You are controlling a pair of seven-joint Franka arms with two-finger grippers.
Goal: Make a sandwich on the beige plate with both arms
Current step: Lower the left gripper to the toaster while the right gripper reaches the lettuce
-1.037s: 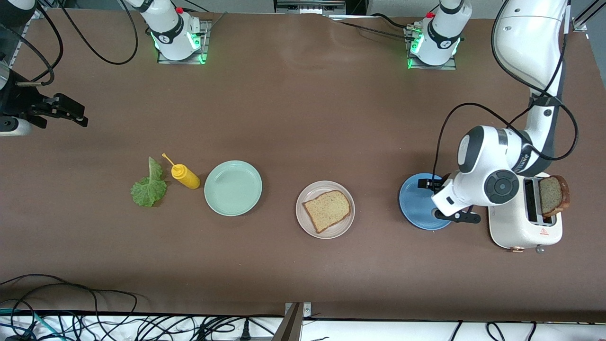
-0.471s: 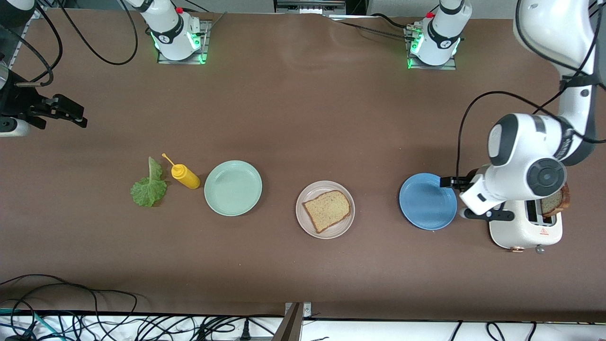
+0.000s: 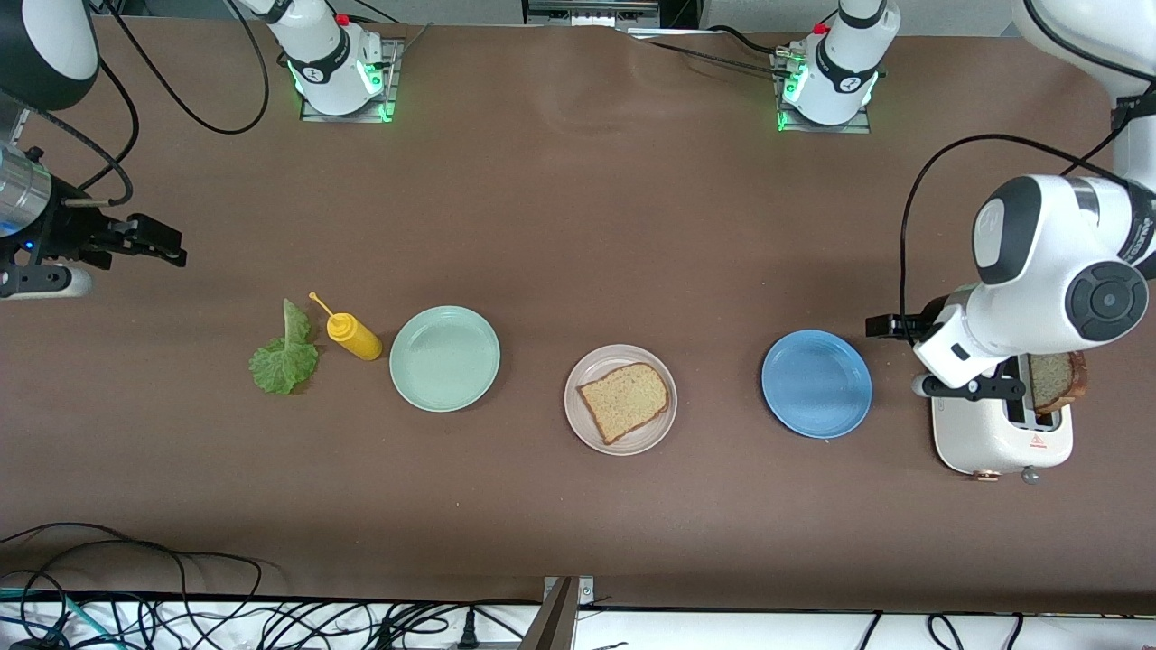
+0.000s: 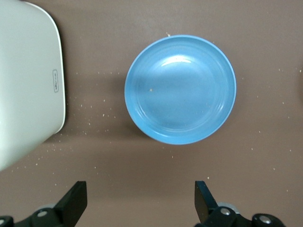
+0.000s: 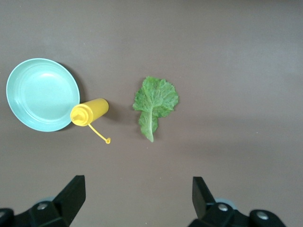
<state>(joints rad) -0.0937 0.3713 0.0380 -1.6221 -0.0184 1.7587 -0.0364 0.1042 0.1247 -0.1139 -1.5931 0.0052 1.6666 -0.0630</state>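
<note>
**Two claws open, one slice on the plate**

Both arms hang over the ends of the counter with nothing in their grip. The right arm reaches out high over bare counter at its own end; the right claw [image 5: 137,198] has its fingers spread wide. In its wrist view, a lettuce leaf [image 3: 284,357] lies flat, with a yellow squeeze bottle [image 3: 354,336] standing upright just beside it. The bottle's base is close against a mint-green plate [image 3: 444,358].

At the middle of the row sits the beige plate [image 3: 632,442], carrying a single bread slice [image 3: 625,399].

Toward the left arm's end come a blue plate [image 3: 816,384] and a white toaster [image 3: 993,442] with a second slice [image 3: 1052,379] standing in its slot. The left arm bends down here, its wrist over the toaster's top. The left claw [image 4: 139,201] is spread wide over the counter between the blue plate and the toaster.
</note>
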